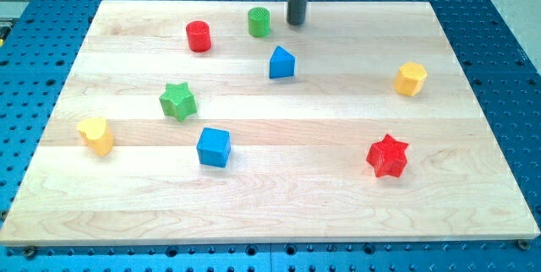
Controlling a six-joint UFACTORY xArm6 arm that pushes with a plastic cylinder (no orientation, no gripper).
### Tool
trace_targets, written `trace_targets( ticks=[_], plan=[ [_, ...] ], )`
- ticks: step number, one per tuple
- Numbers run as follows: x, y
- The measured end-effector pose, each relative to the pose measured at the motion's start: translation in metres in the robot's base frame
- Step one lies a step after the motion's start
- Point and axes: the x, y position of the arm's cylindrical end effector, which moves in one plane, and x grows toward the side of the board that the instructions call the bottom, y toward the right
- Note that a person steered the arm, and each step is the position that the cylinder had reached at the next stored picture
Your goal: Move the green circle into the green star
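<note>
The pale wooden table carries eight blocks: a red cylinder, a green circle, a blue triangular block, a yellow hexagon, a green star, a yellow heart, a blue cube and a red star.

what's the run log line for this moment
tip right of green circle, apart | green star lower left | not pushed yet

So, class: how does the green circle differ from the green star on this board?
The green circle is a round upright cylinder; the green star has points. The green circle sits near the view's top, just left of my tip; the green star lies lower and further left, far from my tip. Both are green and rest on the wooden board.
</note>
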Motion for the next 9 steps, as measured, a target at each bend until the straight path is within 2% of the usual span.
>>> trace_targets(
  ticks=[1, 2, 3, 4, 5, 6, 8, 9],
  plan=[
    [0.0, -0.049],
    [0.007, -0.051],
    [0.073, -0.089],
    [0.109, -0.096],
    [0.105, -0.096],
    [0.14, -0.13],
    [0.157, -0.1],
    [0.17, -0.06]
  ],
)
